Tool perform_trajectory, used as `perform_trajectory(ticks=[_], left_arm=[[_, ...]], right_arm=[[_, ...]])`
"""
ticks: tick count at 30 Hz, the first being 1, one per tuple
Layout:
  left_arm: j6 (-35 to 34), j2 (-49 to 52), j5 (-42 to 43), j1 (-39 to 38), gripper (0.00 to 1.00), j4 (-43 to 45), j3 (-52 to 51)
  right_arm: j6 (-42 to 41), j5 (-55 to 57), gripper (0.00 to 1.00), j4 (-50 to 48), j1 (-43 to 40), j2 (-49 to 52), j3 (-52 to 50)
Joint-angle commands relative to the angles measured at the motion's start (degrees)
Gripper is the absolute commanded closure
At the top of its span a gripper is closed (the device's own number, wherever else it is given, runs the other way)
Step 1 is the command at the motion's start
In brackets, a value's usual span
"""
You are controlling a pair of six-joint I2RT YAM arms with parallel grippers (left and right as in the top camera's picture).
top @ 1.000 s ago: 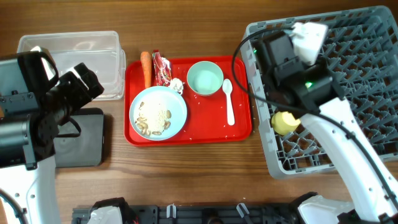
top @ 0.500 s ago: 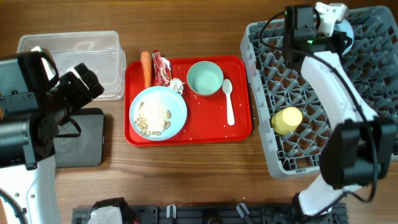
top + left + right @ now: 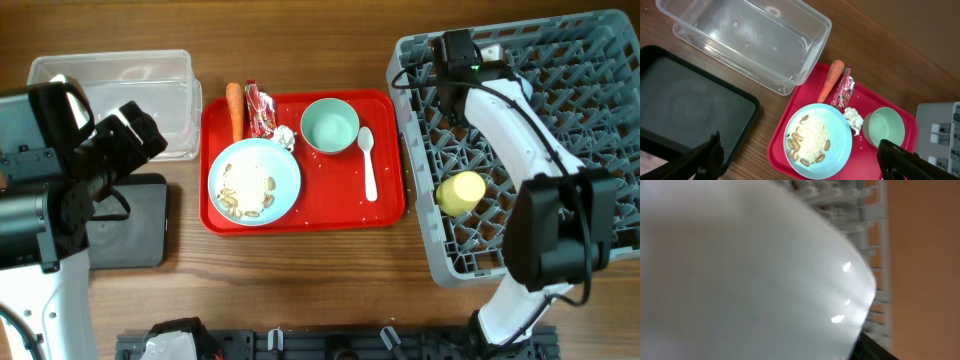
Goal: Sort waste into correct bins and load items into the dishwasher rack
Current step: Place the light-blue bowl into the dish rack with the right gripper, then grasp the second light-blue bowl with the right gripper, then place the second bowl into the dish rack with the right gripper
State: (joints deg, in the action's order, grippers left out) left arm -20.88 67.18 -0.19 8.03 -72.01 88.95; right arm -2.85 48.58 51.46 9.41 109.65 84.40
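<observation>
Now the right arm's wrist sits over the corner of the large grey pegged plastic rack (image 3: 600, 110) nearest the red serving tray (image 3: 385, 205). Half a second ago it was stretched to the rack's back edge.

The right gripper (image 3: 455, 60) is hidden under its own wrist from above. Its camera shows only a pale, smooth, blurred curve, so I cannot tell how wide it stands or what it carries, if anything.

- The small yellow cup (image 3: 461, 193) lies in the rack just right of the tray, unmoved.
- The left gripper (image 3: 801, 154) hangs left of the tray, fingers spread wide, empty, unmoved.
- Nothing on the tray has shifted: small orange carrot (image 3: 234, 108), crinkled red wrapper (image 3: 260, 108), crumpled white tissue (image 3: 285, 135), pale blue round plate (image 3: 255, 180) of beige crumbs, mint-green bowl (image 3: 329, 125), white plastic spoon (image 3: 367, 160).

My reading is that loading has barely begun and waste sorting has not started.
</observation>
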Motion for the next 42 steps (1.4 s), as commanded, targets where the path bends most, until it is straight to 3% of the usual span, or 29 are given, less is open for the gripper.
perform_trajectory(ticks=[1,3,6,9,12,16,23,28,29,30,34,38,42], left_arm=[[-0.55,0.07,-0.96,-0.02,0.00,0.17,0.52],[-0.55,0.07,-0.96,-0.02,0.00,0.17,0.52],[-0.57,0.04,-0.96,-0.02,0.00,0.17,0.52],[-0.55,0.04,-0.96,-0.02,0.00,0.17,0.52],[-0.55,0.04,-0.96,-0.02,0.00,0.17,0.52],[-0.55,0.04,-0.96,-0.02,0.00,0.17,0.52],[-0.55,0.07,-0.96,-0.02,0.00,0.17,0.52],[-0.55,0.04,-0.96,-0.02,0.00,0.17,0.52],[-0.55,0.07,-0.96,-0.02,0.00,0.17,0.52],[-0.55,0.07,-0.96,-0.02,0.00,0.17,0.52],[-0.55,0.04,-0.96,-0.02,0.00,0.17,0.52],[-0.55,0.07,-0.96,-0.02,0.00,0.17,0.52],[-0.55,0.04,-0.96,-0.02,0.00,0.17,0.52]], right_arm=[[-7.76,-18.62,0.39,4.37,3.15,-8.48,1.68],[-7.52,-26.62,0.32,5.70,5.33,-14.91,2.01],[-8.13,-50.62,0.31,4.83,9.31,-22.49,2.01],[-16.02,-57.66,0.31,4.07,13.49,-21.68,0.59],[-19.65,-57.00,0.38,3.28,16.44,-17.57,0.00],[-30.58,-49.55,0.46,2.71,17.27,-9.01,0.00],[-30.51,-54.21,0.51,-7.41,16.92,5.49,0.00],[-31.67,-56.78,0.77,-10.97,16.94,9.57,0.00],[-32.17,-56.83,0.93,-10.91,16.92,10.21,0.00],[-32.15,-56.78,0.96,-10.54,16.85,10.27,0.00],[-30.01,-54.47,0.96,-7.82,16.63,6.99,1.66],[-28.17,-44.24,0.96,-3.78,15.04,-4.61,3.21],[-25.46,-18.58,0.96,-1.31,9.49,-20.11,3.21]])
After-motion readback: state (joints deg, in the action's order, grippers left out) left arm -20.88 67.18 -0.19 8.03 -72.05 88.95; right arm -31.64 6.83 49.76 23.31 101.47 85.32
